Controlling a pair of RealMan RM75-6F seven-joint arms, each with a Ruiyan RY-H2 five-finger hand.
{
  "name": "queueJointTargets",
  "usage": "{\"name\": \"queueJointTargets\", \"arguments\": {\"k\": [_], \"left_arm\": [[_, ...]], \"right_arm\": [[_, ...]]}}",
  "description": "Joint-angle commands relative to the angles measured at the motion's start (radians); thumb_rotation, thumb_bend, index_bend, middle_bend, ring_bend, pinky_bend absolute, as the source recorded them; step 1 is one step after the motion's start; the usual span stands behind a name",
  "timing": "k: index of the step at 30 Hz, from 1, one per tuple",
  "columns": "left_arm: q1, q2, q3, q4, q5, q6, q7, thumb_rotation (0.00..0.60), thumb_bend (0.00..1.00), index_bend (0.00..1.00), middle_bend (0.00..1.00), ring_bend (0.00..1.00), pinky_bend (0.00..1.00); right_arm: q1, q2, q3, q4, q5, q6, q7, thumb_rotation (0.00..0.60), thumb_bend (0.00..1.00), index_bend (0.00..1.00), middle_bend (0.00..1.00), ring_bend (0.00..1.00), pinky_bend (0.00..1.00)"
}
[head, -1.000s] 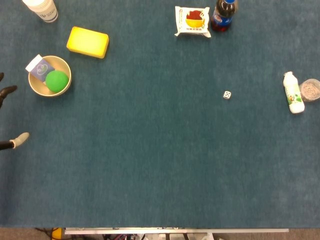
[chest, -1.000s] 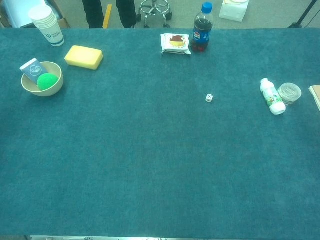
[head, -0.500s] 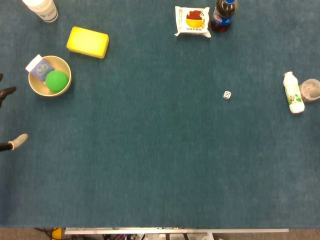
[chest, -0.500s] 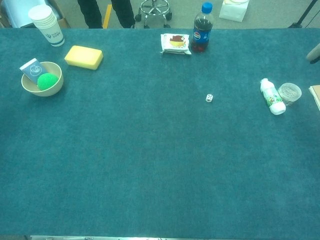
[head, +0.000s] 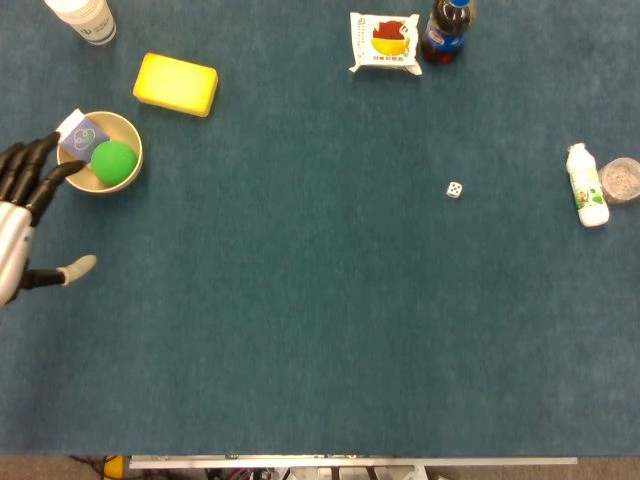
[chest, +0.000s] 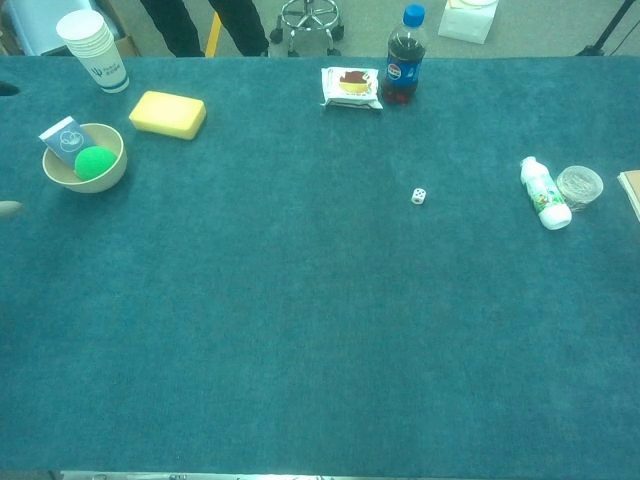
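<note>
Nearby: sponge (head: 176, 84), cups (head: 83, 17), dice (head: 454, 189).

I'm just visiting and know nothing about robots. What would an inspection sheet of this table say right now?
Surface: dark teal felt-like table cover, flat.
Job's things: round beige bowl at the left, holding a green ball and a small blue-white box.
Clutter: yellow rectangular sponge, stack of white paper cups, white snack packet, dark cola bottle with blue cap, small white die, white bottle lying on its side, clear plastic cup.
Robot hands: left robot hand beside the bowl, fingers spread, holding nothing; right robot hand not in view.
Cables: some seen beyond the table's near edge.
Surroundings: a person's legs and a stool base beyond the table.
</note>
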Motion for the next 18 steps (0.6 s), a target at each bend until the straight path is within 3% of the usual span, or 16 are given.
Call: {"name": "queueJointTargets", "arguments": {"k": [1, 9, 18], "left_arm": [[-0.02, 0.005, -0.008, -0.014, 0.002, -0.02, 0.007, 0.6, 0.0, 0.15, 0.0, 0.0, 0.04], [-0.035, -0.001, -0.003, 0.021, 0.007, -0.028, -0.031, 0.6, 0.0, 0.15, 0.0, 0.0, 0.04], [-0.038, -0.003, 0.001, 0.041, -0.013, -0.039, -0.031, 0.6, 0.0, 0.15, 0.0, 0.0, 0.04]], "right_arm": [[-0.021, 0.0, -0.006, 0.008, 0.015, 0.014, 0.005, 0.6, 1.0, 0.43, 0.46, 0.38, 0.64], [-0.033, 0.002, -0.002, -0.026, 0.015, 0.016, -0.055, 0.6, 1.0, 0.43, 0.46, 0.38, 0.64], [0.026, 0.037, 0.034, -0.082, 0.04, -0.082, -0.108, 0.6, 1.0, 0.43, 0.46, 0.38, 0.64]]}}
